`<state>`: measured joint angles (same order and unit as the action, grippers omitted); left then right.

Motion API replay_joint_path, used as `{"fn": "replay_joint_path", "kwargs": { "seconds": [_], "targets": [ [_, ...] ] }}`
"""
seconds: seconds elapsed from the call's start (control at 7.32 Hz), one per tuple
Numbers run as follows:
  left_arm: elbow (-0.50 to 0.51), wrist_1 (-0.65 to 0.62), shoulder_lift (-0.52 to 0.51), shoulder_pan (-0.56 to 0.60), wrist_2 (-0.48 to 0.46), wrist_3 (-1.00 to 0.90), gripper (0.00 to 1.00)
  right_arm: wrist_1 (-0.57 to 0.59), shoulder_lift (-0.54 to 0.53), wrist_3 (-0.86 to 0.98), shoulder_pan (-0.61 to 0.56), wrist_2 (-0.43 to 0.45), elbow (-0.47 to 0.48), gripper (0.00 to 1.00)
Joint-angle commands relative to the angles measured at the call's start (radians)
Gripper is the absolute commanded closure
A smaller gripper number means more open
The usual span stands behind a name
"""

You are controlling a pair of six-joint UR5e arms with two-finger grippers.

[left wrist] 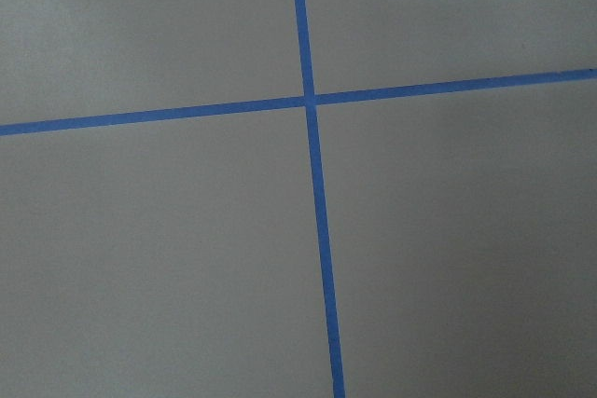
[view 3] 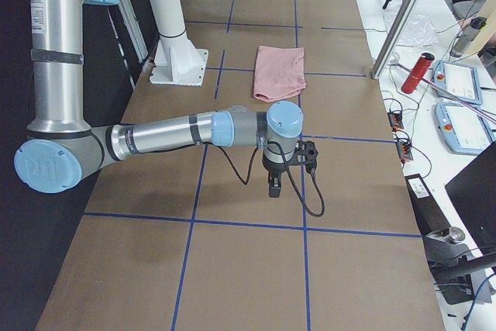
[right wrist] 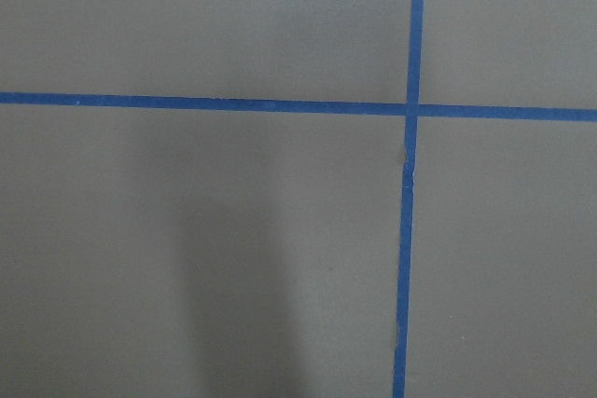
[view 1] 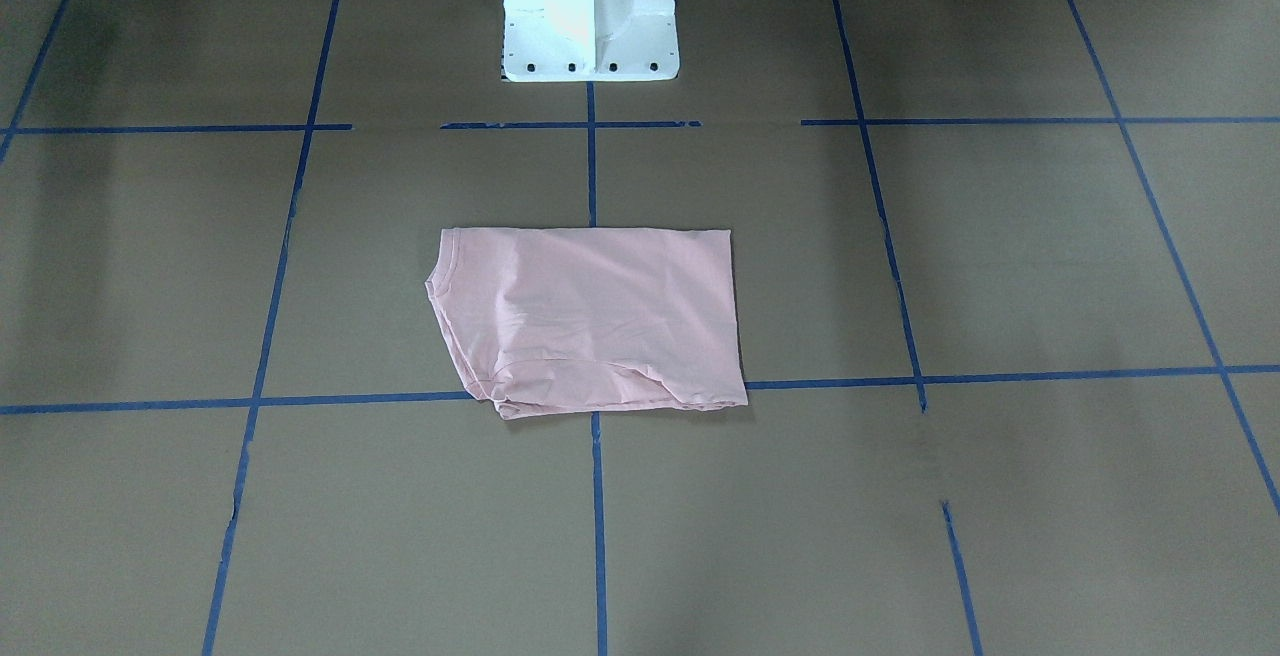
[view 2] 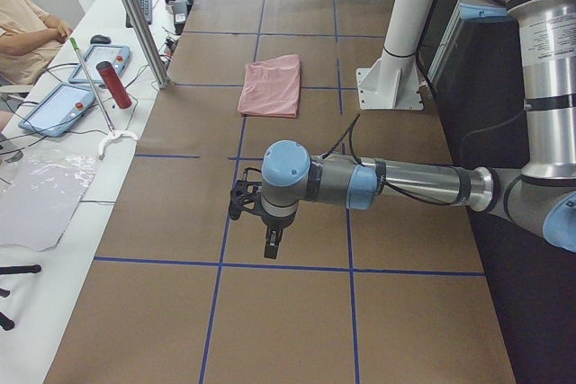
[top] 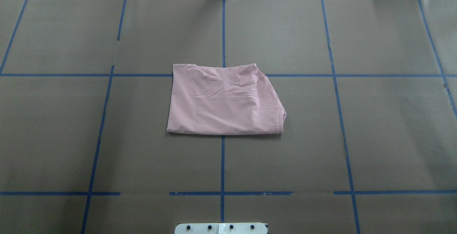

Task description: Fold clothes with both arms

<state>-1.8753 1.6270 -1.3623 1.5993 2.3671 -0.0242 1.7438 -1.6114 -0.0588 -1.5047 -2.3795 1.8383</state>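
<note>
Brown surface [top: 357,137], T-shirt [top: 225,100] folded at centre; left gripper [view 2: 270,249] and right gripper [view 3: 274,189] well away, open or closed can't tell. Risk: uneven regrasp drags rumpled layers apart.

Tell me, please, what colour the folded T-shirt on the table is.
Pale pink; the T-shirt shows best in the exterior front-facing view.

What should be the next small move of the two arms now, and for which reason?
Probably no further fold: I would just stay clear of the cloth. The T-shirt lies as a compact folded rectangle, and the left hand and right hand hang over the table, apart from it, with no cloth in them.
</note>
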Motion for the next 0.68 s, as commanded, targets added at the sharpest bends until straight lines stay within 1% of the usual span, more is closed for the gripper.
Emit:
{"fn": "replay_joint_path", "kwargs": {
  "seconds": [0.0,0.14,0.41,0.55],
  "targets": [
    [0.001,-0.001,0.008,-0.002,0.000,0.000,0.00,-0.001,0.008,-0.009,0.001,-0.004,0.002,0.00],
    [-0.007,-0.001,0.008,-0.002,0.001,0.000,0.00,-0.004,0.008,-0.010,0.001,-0.006,0.002,0.00],
    [-0.085,-0.003,0.008,-0.002,0.000,0.001,0.00,-0.007,0.011,-0.010,0.003,-0.013,-0.002,0.00],
    [-0.118,-0.006,0.034,-0.002,0.001,0.000,0.00,-0.007,0.019,-0.010,0.003,-0.009,-0.010,0.00]
  ]
}}
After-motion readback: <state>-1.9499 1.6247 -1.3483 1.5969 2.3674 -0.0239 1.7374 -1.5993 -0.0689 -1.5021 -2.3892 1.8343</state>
